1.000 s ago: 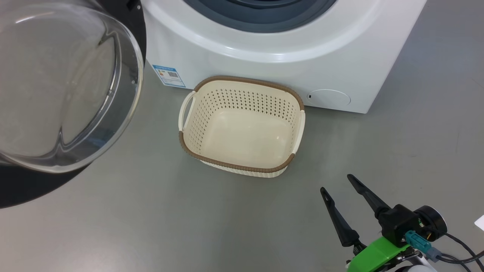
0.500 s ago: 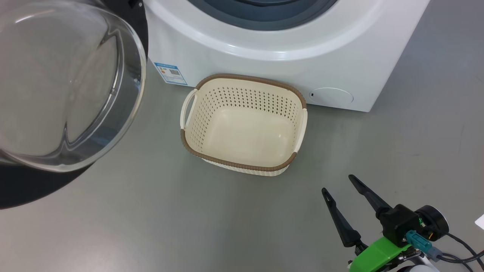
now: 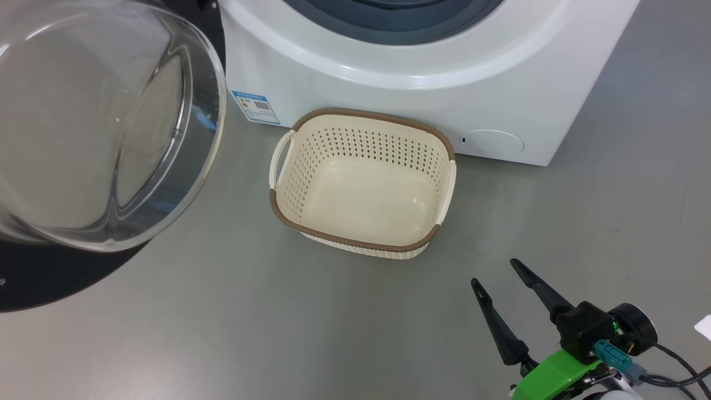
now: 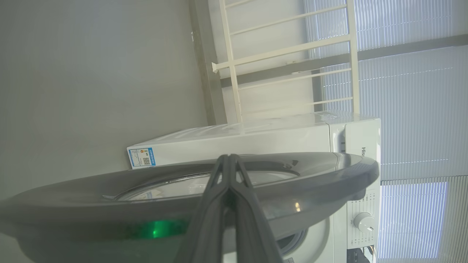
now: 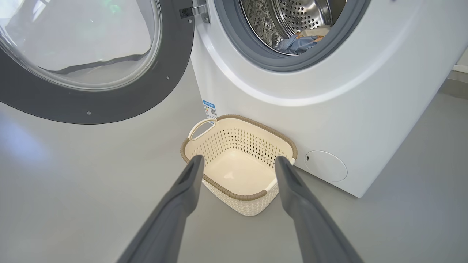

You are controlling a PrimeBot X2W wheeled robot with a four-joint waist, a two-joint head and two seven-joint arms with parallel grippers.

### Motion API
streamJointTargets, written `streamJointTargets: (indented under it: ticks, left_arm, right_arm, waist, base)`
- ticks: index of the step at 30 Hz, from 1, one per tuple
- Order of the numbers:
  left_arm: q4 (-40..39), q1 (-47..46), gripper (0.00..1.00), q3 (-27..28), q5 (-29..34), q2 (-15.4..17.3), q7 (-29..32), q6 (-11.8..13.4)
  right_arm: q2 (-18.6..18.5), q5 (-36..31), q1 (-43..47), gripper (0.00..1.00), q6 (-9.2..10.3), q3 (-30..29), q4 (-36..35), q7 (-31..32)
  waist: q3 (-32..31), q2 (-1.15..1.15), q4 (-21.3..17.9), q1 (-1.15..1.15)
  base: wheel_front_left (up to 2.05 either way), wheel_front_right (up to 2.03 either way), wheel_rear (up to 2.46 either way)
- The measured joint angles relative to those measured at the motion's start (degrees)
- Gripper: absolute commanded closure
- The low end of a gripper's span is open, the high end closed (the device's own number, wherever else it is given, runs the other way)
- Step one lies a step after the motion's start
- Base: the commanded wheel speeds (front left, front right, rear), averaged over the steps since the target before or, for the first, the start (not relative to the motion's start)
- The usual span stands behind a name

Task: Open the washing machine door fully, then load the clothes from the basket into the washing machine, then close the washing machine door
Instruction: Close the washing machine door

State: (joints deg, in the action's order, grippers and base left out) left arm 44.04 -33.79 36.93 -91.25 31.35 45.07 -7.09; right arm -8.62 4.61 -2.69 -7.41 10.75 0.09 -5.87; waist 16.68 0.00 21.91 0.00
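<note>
Shows washing machine door (image 3: 100, 128) swung open left of washing machine (image 3: 389, 72), clothes (image 5: 298, 42) inside drum (image 5: 292, 14), basket (image 3: 355, 243) on floor (image 3: 250, 311) just before it, right gripper (image 3: 494, 273) spread apart, left gripper (image 4: 228, 159) pressed closed at door's rim.

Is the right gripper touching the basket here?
Apart. The head view shows bare grey floor between the right gripper's open fingertips and the basket.

Laundry corner: white washing machine (image 5: 329, 109) on bare grey floor (image 3: 278, 333), window blinds (image 4: 413, 120) behind
</note>
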Motion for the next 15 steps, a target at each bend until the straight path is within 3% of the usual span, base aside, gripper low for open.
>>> streamJointTargets:
  ticks: [7, 15]
  left_arm:
    - [-1.01, 0.04, 1.0, 0.02, -2.24, -0.47, 4.5, 0.11]
    - [-3.47, 0.21, 1.0, -0.31, -4.01, -1.72, 9.01, 1.87]
  right_arm:
    - [0.03, 0.09, 0.0, 0.0, 0.0, 0.04, 0.53, -0.04]
    - [0.16, 0.42, -0.01, 0.0, 0.0, 0.11, 1.08, -0.36]
  waist:
    - [-0.15, 0.0, 0.09, 0.0]
    - [-0.4, 0.0, 0.41, 0.0]
  base:
    - [0.0, 0.0, 0.0]
    - [0.0, 0.0, 0.0]
